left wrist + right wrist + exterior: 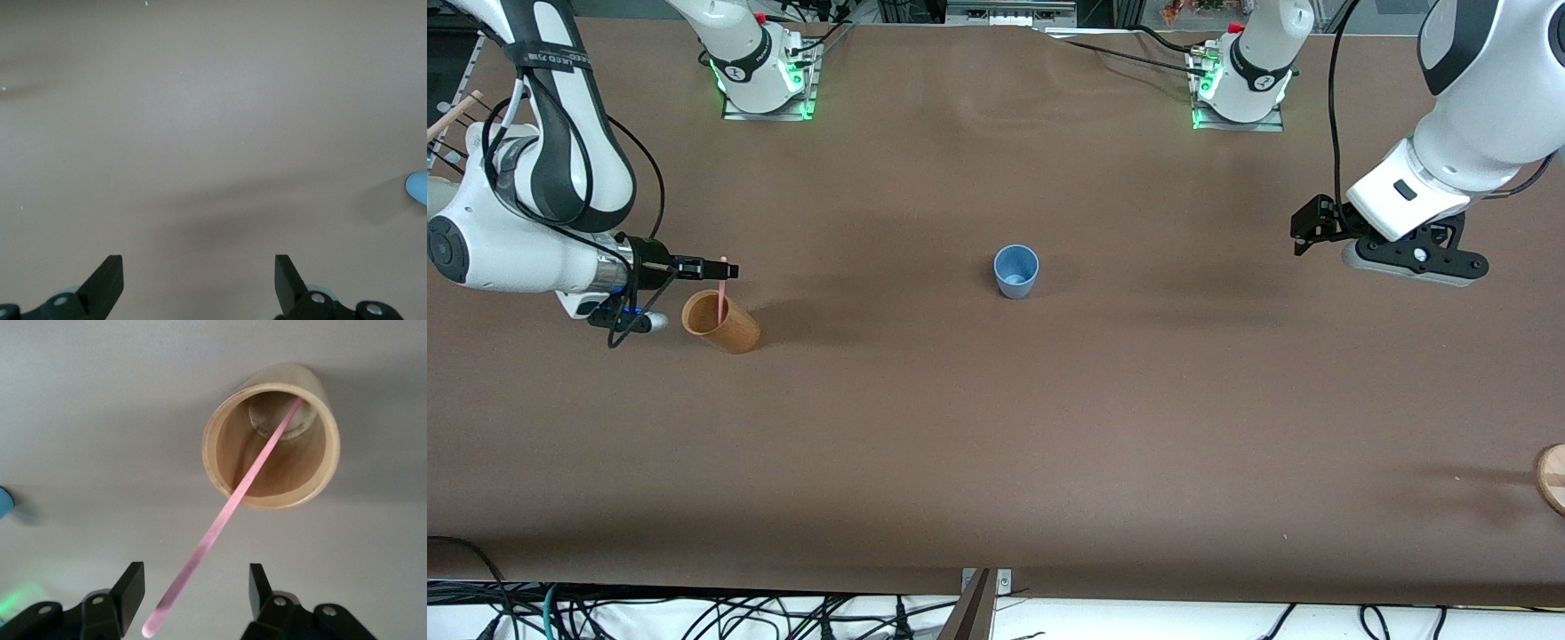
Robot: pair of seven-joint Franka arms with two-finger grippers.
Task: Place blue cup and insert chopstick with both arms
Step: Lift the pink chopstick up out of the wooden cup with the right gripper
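The blue cup [1016,271] stands upright and alone at the middle of the table; a sliver of it shows in the left wrist view [418,187] and the right wrist view [3,501]. Toward the right arm's end stands a tan wooden cup [722,324] [273,440]. The pink chopstick [721,298] [227,513] leans inside it, tip on the cup's bottom. My right gripper [725,267] [197,587] hangs over the tan cup, open, with the chopstick's upper end between its fingers and untouched. My left gripper [1307,233] [199,273] waits open over bare table toward the left arm's end.
A round wooden disc [1552,478] pokes in at the table's edge toward the left arm's end, nearer the front camera. The two arm bases [765,71] [1240,80] stand along the edge farthest from the camera. Cables [694,618] lie below the front edge.
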